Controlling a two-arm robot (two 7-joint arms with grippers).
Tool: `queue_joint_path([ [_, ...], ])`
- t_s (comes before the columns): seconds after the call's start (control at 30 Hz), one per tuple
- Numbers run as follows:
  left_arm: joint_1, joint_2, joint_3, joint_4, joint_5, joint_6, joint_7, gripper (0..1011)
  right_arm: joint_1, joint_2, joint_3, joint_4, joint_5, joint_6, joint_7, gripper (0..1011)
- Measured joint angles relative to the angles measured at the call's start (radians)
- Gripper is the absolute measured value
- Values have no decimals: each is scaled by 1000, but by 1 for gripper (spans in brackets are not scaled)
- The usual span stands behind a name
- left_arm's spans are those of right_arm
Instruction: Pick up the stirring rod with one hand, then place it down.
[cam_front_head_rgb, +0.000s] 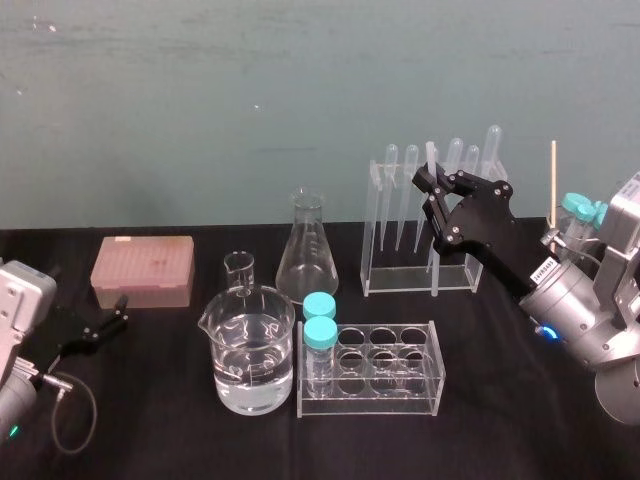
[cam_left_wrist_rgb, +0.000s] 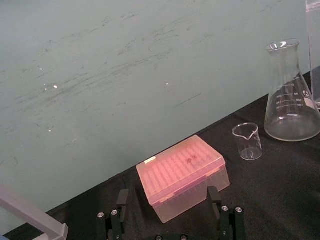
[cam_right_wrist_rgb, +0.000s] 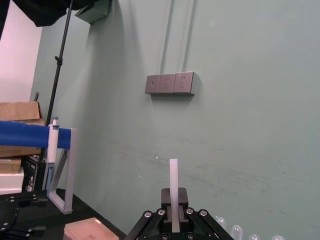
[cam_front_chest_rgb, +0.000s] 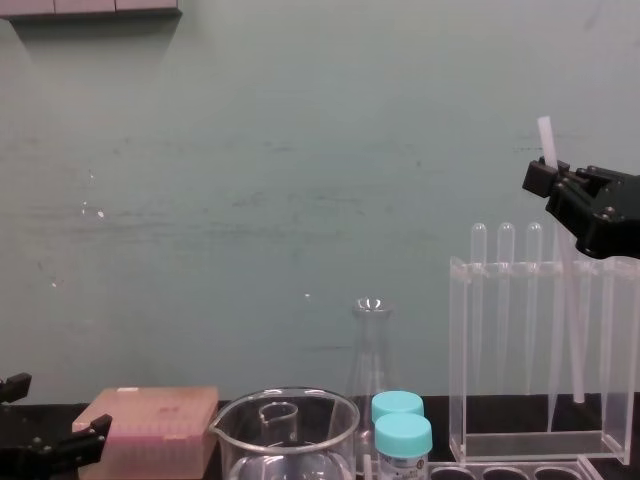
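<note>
Translucent stirring rod (cam_front_chest_rgb: 546, 137) stood nearly upright, clamped in the right gripper (cam_front_chest_rgb: 545, 180) over the pipette rack (cam_front_chest_rgb: 458, 350); I could not tell whether its lower end sat inside the rack. Left gripper (cam_front_head_rgb: 110, 320) lay spread wide beside the pink tip box (cam_front_head_rgb: 142, 270).

— What do we make of the stirring rod (cam_right_wrist_rgb: 173, 180)?
— We read it as translucent and whitish, plastic or glass, smooth and dull rather than sparkling. The right hand (cam_front_chest_rgb: 545, 178) gripping it looks like matt black plastic, with small bright metal screws (cam_right_wrist_rgb: 146, 214).
— And the worktop (cam_front_head_rgb: 500, 350)?
— Black cloth, matt, we'd say. The flask (cam_front_head_rgb: 306, 255) on it is clear, glossy glass. Left of the flask, the box (cam_front_head_rgb: 142, 270) is frosted pink plastic. Right of the flask, the tall rack (cam_front_head_rgb: 374, 225) looks to us like clear, polished acrylic.
— The wall (cam_front_head_rgb: 200, 100) behind the flask?
— Painted green, matt, scuffed with pale scratches.
</note>
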Motion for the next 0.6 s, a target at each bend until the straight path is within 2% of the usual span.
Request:
queue_joint_path([
  [0.6, 0, 0, 0, 0, 0, 0, 0, 1000, 0, 0, 0, 0, 0, 0, 0, 69],
])
